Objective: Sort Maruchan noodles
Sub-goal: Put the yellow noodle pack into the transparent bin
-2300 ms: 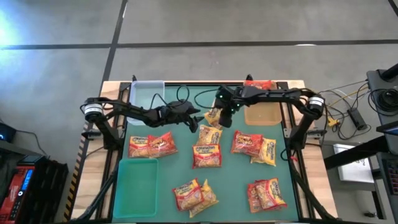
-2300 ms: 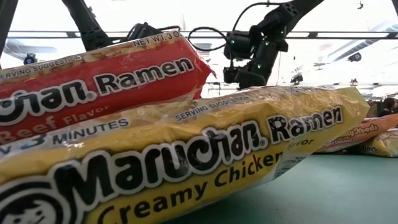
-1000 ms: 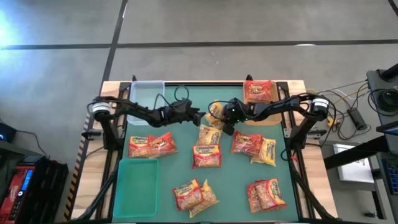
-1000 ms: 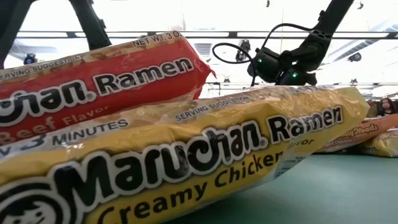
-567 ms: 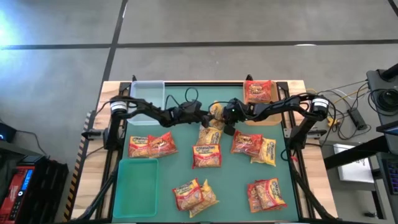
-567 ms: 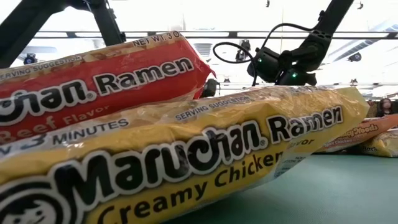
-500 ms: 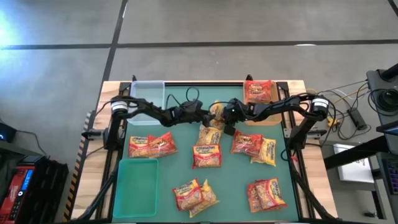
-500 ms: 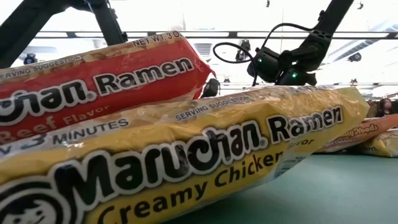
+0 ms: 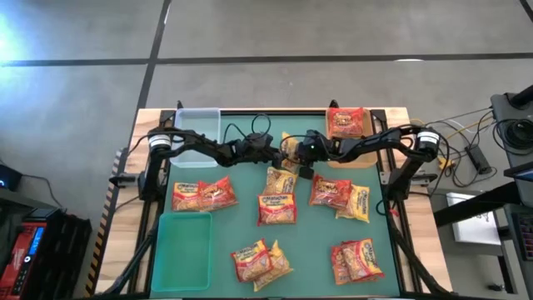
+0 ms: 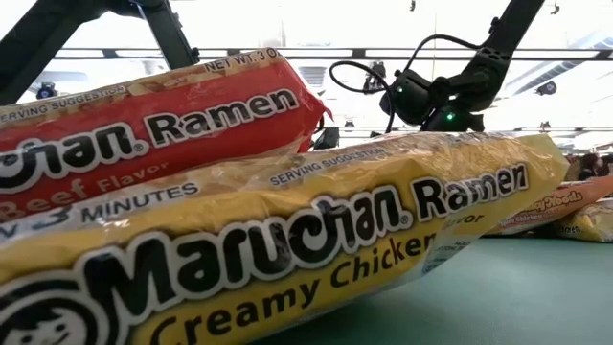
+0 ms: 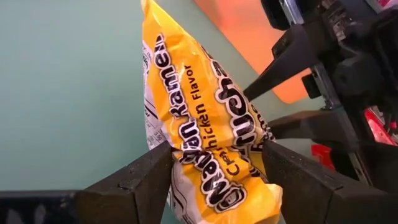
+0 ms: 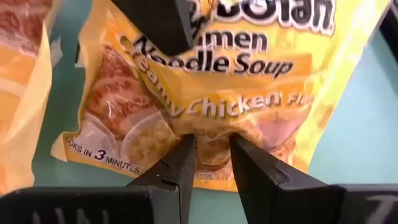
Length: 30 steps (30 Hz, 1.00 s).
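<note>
Both arms stretched inward across the far half of the table [image 9: 250, 208], meeting at mid-table over one yellow packet [image 9: 289, 147].

Left gripper [image 9: 273, 153] reaching in level from the left, elbow back near the clear tray [image 9: 196, 127]. Fingers [image 11: 134, 180] spread wide, one on each side of the packet's lower end — bracketing it, though whether the pads actually press cannot be told.

Right gripper [image 9: 298, 151] coming in from the right, forearm passing above the tan tray [image 9: 356, 154]. Fingers [image 12: 177, 165] pinched narrow on the packet's bottom edge, plastic bunched between them (a clear grip in the right wrist view). Other arm's dark finger also visible there, laid across the packet's upper part.

Packet held off the mat between the two grippers, standing on edge rather than lying flat; long axis running away from the left wrist camera toward the table's far edge, printed face turned toward the right gripper. "Creamy Chicken" legible on it.

Other packets flat on the mat: a red one [image 9: 346, 122] on the tan tray's far part, a pair [image 9: 203, 194] near the left edge, more [image 9: 276, 208] in the middle, and two stacked ones [image 10: 239, 240] filling the low view — red over yellow. Green tray [image 9: 181, 242] at the near left.
</note>
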Available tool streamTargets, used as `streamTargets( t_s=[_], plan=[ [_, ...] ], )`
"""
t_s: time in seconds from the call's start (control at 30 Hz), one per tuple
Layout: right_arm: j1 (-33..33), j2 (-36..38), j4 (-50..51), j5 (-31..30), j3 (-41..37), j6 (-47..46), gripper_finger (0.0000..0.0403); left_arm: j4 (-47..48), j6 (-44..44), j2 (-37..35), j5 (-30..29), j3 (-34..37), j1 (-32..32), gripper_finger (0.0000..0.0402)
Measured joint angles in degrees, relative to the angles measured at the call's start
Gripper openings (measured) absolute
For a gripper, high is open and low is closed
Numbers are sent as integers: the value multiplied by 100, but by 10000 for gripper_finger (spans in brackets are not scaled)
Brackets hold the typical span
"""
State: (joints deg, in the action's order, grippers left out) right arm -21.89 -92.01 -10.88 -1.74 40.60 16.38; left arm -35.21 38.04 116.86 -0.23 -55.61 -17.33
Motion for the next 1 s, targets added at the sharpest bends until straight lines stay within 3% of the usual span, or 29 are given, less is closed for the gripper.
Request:
streamTargets(
  t_s=[0.47, 0.8, 1.0],
  plan=[
    [2, 0, -344, 7, 0, 17, 93, -71, -192, 0, 11, 0, 3, 217],
    [72, 6, -325, 0, 0, -80, 93, -72, -212, 4, 17, 4, 5, 98],
    [79, 179, 353, 78, 11, -498, 93, -86, -326, 11, 91, 17, -36, 26]
  ],
)
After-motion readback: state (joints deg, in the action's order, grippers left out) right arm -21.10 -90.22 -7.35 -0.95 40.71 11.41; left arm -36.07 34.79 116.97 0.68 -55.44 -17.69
